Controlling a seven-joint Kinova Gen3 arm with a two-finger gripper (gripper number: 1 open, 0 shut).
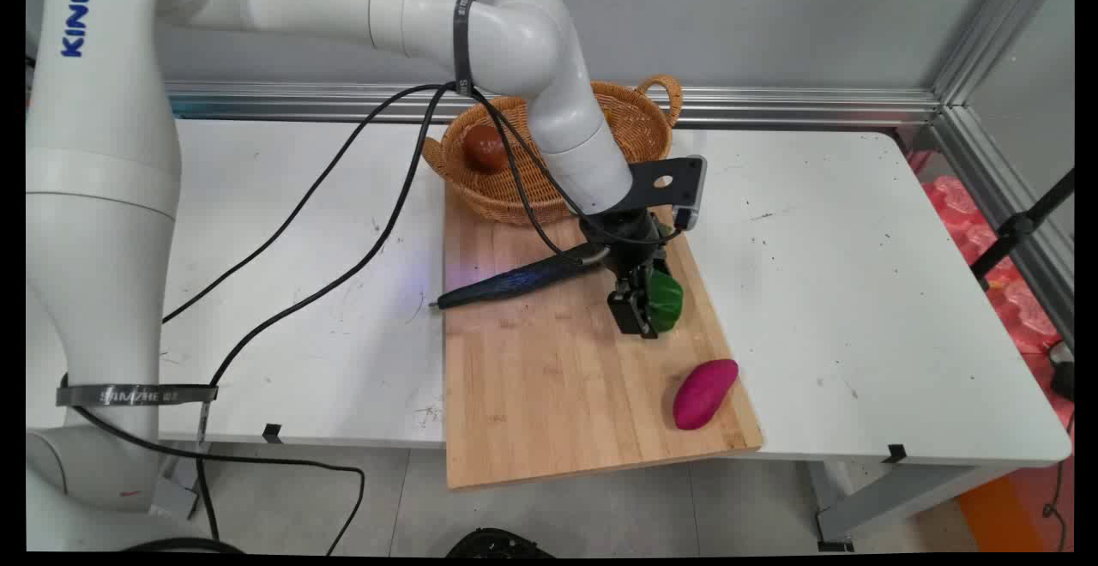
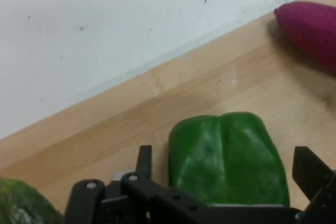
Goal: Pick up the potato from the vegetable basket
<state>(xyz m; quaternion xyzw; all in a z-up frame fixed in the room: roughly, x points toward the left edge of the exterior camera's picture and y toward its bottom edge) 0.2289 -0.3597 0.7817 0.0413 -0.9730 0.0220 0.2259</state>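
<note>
my pincer stands released astride the green pepper on the wooden board, its base hidden by my linkage. purple sweet potato is cut off at frame edge. beyond: white table, wicker basket, grey wall.

We see a glossy green pepper lying on a wooden cutting board, between our hand's spread fingers.
</note>
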